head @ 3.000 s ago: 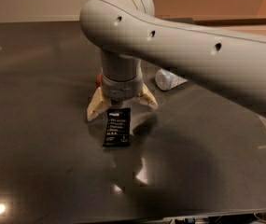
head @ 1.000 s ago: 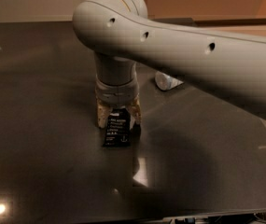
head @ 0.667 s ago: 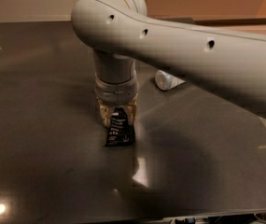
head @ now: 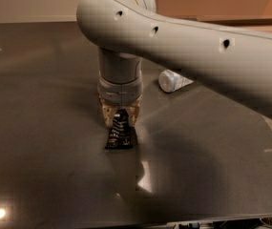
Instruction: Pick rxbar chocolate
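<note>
The rxbar chocolate [head: 119, 131] is a small black wrapper bar with white text, near the middle of the dark table [head: 40, 128]. Its upper end is pinched between my gripper's fingers, and its lower end still rests on the table. My gripper [head: 120, 116] points straight down from the grey arm [head: 183, 37] and is shut on the bar's top. The red apple is hidden behind the arm.
A clear bottle with a white label [head: 172, 80] lies on its side behind and to the right of the gripper. The table's front edge runs along the bottom of the view. A bright light glare [head: 0, 213] sits at the front left.
The gripper's fingers, spread wide around the bar three seconds ago, have closed on its upper end. The bar has tipped up from lying flat, and the arm has shifted slightly.
</note>
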Controlling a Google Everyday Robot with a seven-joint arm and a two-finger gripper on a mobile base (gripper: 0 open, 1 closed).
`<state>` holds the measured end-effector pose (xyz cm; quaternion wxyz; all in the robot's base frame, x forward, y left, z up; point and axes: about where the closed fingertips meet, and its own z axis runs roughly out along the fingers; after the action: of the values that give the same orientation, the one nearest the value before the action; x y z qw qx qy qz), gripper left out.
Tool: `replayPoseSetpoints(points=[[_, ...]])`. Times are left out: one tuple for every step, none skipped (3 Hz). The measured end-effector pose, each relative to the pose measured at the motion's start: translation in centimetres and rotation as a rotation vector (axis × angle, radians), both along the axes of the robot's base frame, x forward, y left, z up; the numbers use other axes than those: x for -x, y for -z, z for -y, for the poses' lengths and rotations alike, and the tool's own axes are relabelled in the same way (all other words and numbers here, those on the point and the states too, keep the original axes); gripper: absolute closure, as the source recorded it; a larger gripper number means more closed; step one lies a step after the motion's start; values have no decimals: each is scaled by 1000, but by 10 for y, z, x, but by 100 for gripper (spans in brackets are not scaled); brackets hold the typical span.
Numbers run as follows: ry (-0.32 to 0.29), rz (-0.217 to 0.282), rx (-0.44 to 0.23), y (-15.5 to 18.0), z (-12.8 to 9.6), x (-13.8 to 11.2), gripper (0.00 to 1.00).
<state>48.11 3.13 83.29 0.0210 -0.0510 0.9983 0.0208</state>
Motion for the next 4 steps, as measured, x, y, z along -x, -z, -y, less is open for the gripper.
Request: replayPoseSetpoints(points=[[3,5,-19,-3,-3,3,100],[1,14,-34,-10,-5,6,100],[-11,29,-53,-22,-8,7,100],[-31,61,-62,-45,-11,8,100]])
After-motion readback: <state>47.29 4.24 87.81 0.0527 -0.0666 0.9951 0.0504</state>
